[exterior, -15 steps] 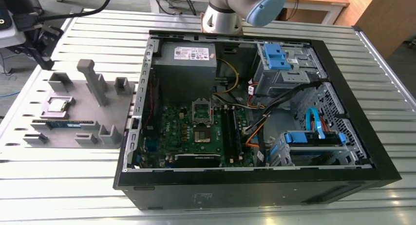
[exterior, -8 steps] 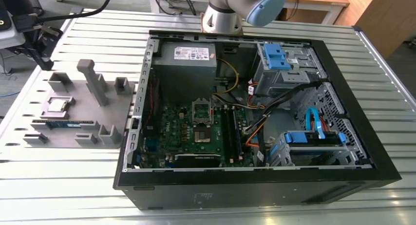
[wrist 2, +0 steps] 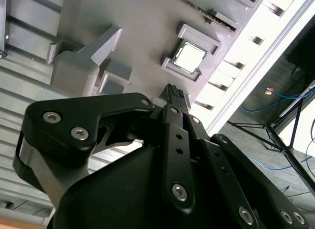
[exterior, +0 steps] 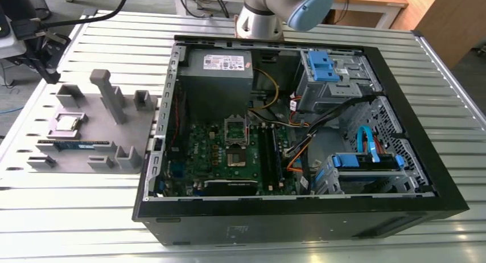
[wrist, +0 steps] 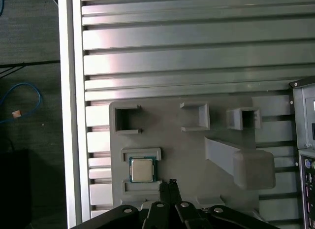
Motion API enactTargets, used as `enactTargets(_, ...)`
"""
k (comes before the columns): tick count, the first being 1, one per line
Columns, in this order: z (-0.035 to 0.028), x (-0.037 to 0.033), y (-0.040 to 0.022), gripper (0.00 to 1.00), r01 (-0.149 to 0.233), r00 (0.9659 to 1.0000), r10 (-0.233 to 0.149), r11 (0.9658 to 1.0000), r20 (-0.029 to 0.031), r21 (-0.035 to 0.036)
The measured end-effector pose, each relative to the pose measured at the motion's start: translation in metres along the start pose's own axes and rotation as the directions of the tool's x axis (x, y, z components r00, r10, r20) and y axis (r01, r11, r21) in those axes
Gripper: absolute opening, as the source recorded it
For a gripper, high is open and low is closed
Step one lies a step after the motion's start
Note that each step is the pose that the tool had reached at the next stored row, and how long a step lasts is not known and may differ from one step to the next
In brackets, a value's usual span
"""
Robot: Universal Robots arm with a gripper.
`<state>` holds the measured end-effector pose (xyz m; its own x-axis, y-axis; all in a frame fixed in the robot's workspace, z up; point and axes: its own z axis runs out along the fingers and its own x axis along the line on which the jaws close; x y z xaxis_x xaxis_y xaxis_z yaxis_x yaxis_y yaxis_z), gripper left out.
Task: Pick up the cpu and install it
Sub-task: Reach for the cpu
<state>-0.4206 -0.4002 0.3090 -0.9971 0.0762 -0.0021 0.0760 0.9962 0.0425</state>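
The cpu (exterior: 67, 122) is a small square chip with a shiny metal top. It lies flat in a framed pocket on the grey fixture plate (exterior: 99, 155), at the exterior view's left of the computer case. Both wrist views show the cpu (wrist 2: 191, 57) (wrist: 142, 170) just ahead of and slightly to one side of my gripper (wrist 2: 173, 93) (wrist: 170, 183). The black fingers are pressed together with nothing between them, and they hang above the plate, apart from the chip.
The open computer case (exterior: 304, 217) lies on the slatted metal table (exterior: 76, 217), with the motherboard socket (exterior: 235, 129) uncovered inside. A memory stick (exterior: 72, 143) and tall grey blocks (exterior: 110, 95) stand on the fixture plate. The table edge (wrist: 69, 115) runs near the plate.
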Motion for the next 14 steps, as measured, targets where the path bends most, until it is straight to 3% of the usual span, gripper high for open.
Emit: enactTargets(14,0.0135,0.0055,-0.0078,0.11,0.0,1.0,0.0,1.0,-0.0001,0.0)
